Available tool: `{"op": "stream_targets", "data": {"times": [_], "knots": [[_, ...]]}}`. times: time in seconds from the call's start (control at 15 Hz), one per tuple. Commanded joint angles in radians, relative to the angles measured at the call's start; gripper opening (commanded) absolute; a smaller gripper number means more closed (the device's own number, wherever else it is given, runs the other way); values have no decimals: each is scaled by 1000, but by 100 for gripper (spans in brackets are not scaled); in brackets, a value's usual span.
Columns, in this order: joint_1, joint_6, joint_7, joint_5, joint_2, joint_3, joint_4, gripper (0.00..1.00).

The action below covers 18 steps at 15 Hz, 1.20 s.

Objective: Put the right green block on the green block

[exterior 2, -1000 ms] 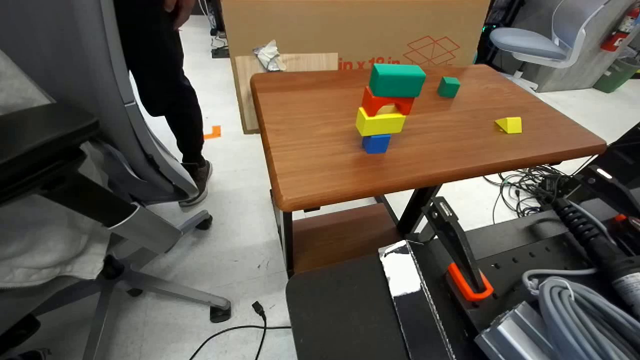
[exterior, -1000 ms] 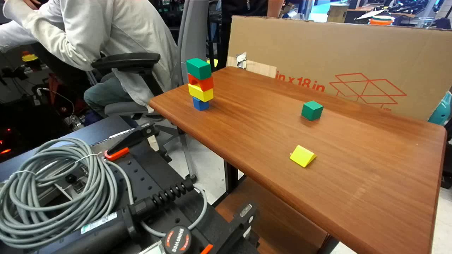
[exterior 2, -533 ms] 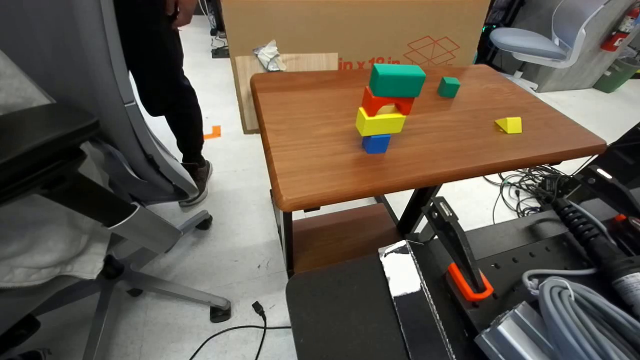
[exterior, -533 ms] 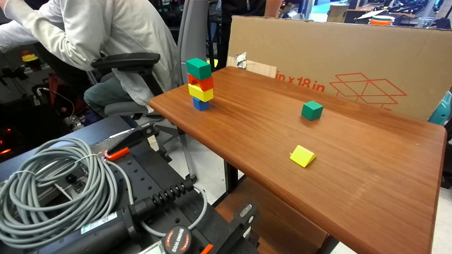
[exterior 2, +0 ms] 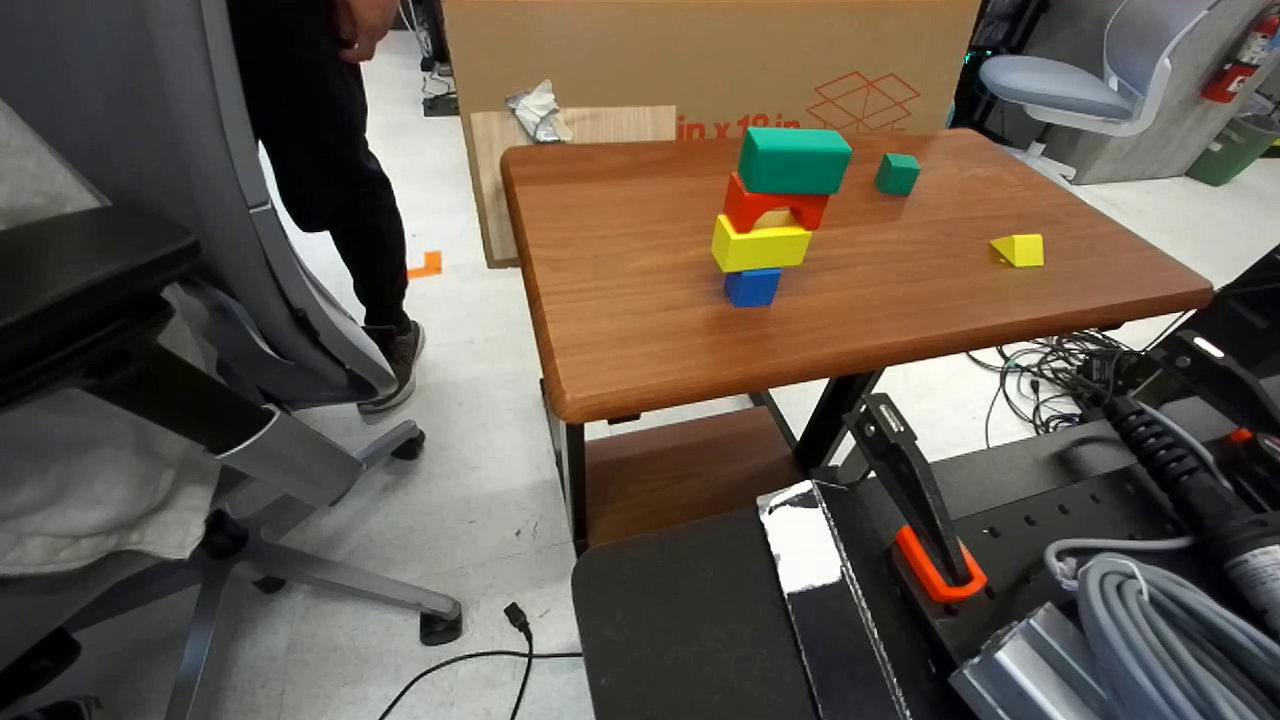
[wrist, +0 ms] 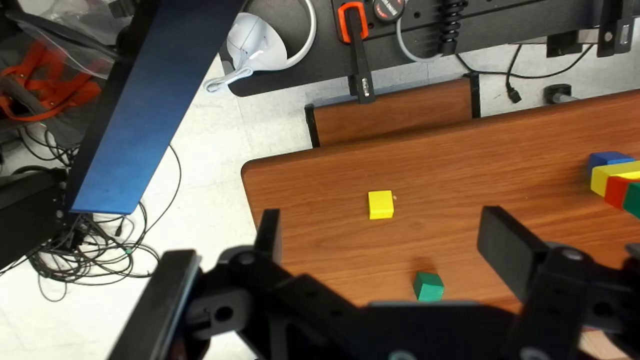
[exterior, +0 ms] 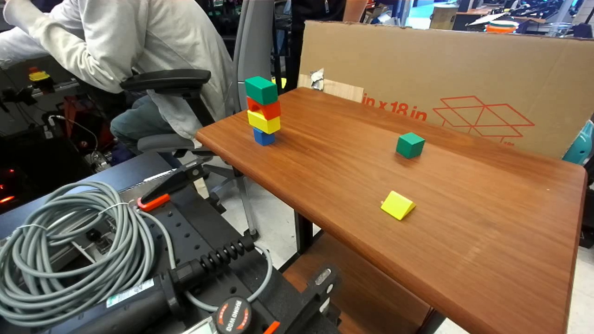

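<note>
The right green block (exterior: 410, 145) is a plain cube standing alone on the table. It also shows in an exterior view (exterior 2: 897, 174) and in the wrist view (wrist: 428, 286), low between the fingers and partly close to the gripper's body edge. The green block (exterior: 261, 90) lies on top of a stack; it shows in an exterior view (exterior 2: 795, 161) and, cut off, at the wrist view's right edge (wrist: 634, 199). My gripper (wrist: 382, 232) is open and empty, above the table. The gripper is out of view in both exterior views.
Under the green block are a red arch (exterior 2: 742, 205), a yellow block (exterior 2: 762, 247) and a blue block (exterior 2: 753, 288). A yellow wedge (exterior: 397, 205) lies on the table (exterior: 487, 222). Cardboard (exterior: 394, 60) stands behind the table; a chair (exterior 2: 300, 300) stands beside it.
The blocks have not moved. The standing person's hand behind the table has shifted slightly; the gripper shows in no earlier frame.
</note>
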Motion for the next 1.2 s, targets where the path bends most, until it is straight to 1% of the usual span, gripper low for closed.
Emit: {"op": "stream_targets", "data": {"times": [0.0,0.33,0.53,0.6,0.8,1.0,1.13], "knots": [[9,65,14,12,76,7,14,100],[26,259,3,53,211,0,11,100],[33,370,9,67,304,8,7,100],[38,393,-2,84,333,7,11,100],[60,452,-58,190,415,4,41,100],[73,451,-85,270,497,22,110,100],[79,456,-74,286,582,41,174,100]]}}
